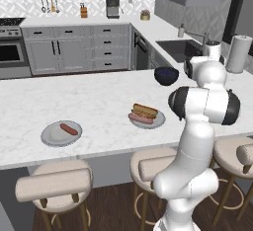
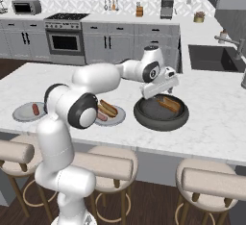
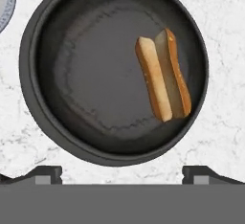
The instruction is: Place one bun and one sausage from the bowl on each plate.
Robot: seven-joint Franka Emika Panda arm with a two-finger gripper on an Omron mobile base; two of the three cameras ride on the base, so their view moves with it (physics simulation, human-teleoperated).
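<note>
The end effector (image 3: 122, 173) is hovering wide open above the bowl (image 3: 43, 122); it should be shifting toward three o'clock, straddling the bun (image 3: 163, 78) crosswise.

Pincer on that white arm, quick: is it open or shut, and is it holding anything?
Pincer: open and empty, hovering above the bowl, where one bun lies.

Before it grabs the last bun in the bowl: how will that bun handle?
The bun looks split lengthwise, so a hard pinch probably squashes it or spreads its halves. It likely weighs little for its size. It lies flat and alone in the bowl, so it probably won't roll, though a nudge may slide it across the glossy bottom.
</note>
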